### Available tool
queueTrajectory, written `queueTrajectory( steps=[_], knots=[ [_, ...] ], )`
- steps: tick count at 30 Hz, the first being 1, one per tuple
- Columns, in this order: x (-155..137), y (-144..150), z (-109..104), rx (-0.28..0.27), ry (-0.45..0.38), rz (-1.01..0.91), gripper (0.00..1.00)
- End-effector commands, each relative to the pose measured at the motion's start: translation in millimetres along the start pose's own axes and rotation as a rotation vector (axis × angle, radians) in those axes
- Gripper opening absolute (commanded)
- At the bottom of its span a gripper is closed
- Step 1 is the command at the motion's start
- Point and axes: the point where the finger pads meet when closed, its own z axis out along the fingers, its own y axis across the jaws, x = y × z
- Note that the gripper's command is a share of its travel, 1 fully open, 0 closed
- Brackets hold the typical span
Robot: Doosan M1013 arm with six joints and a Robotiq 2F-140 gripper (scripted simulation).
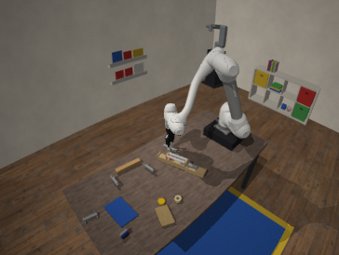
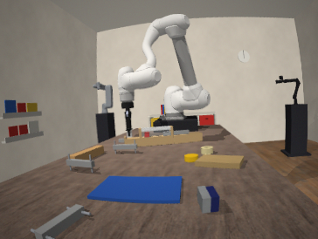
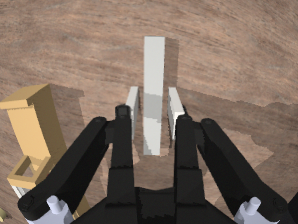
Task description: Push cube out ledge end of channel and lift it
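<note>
The wooden channel (image 1: 200,171) (image 2: 175,139) (image 3: 31,132) stands on the table, with pale rails over part of it. Its end with the ledge and raised lip shows at the left of the wrist view. A small red patch (image 2: 147,134), seemingly the cube, shows inside the channel behind the rails; its exact place is hard to tell. A long pale grey bar (image 3: 154,65) lies on the table beside the channel. My gripper (image 1: 171,148) (image 2: 128,133) (image 3: 153,98) points down over the bar, its fingers partly open, one on each side, with gaps between bar and pads.
Grey pinned bars (image 1: 149,168) (image 2: 80,163), an orange block (image 1: 128,166) (image 2: 88,152), a blue mat (image 1: 121,211) (image 2: 137,189), a yellow disc (image 1: 161,201) (image 2: 190,158), a cream ring (image 2: 207,150), a wooden board (image 1: 164,216) (image 2: 219,161) and a blue-grey block (image 1: 125,234) (image 2: 207,199) lie farther from the arm's base.
</note>
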Motion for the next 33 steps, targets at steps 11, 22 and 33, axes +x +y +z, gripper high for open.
queueTrajectory(
  steps=[11,22,33],
  knots=[
    [0.0,0.0,-0.1,0.0,0.0,0.0,0.23],
    [0.0,0.0,-0.1,0.0,0.0,0.0,0.0],
    [0.0,0.0,-0.1,0.0,0.0,0.0,0.0]
  ],
)
